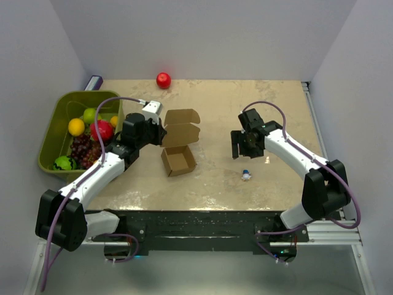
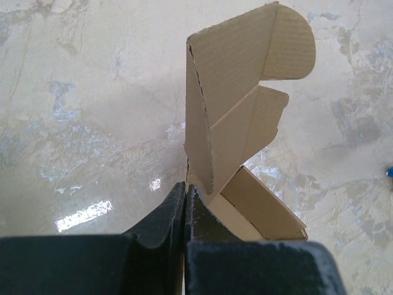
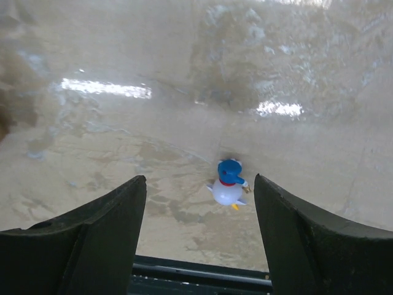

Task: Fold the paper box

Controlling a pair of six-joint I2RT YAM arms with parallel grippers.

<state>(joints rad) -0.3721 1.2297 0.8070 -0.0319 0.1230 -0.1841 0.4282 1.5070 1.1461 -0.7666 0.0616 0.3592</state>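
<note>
The paper box (image 1: 178,159) is brown cardboard, an open squarish tray in the middle of the table. Its lid panel (image 1: 180,126) stands up behind it with rounded flaps. In the left wrist view the lid (image 2: 236,92) rises upright, with the tray (image 2: 270,206) to its right. My left gripper (image 1: 161,136) is at the box's left side. Its fingers (image 2: 185,185) are shut on the thin cardboard edge at the foot of the lid. My right gripper (image 1: 241,150) hangs open to the right of the box, apart from it. Nothing is between its fingers (image 3: 199,179).
A small white and blue toy figure (image 1: 246,175) lies on the table below the right gripper, the same figure (image 3: 228,184) showing near the right finger. A green bin (image 1: 58,132) of fruit stands at the left. A red apple (image 1: 163,80) sits at the back.
</note>
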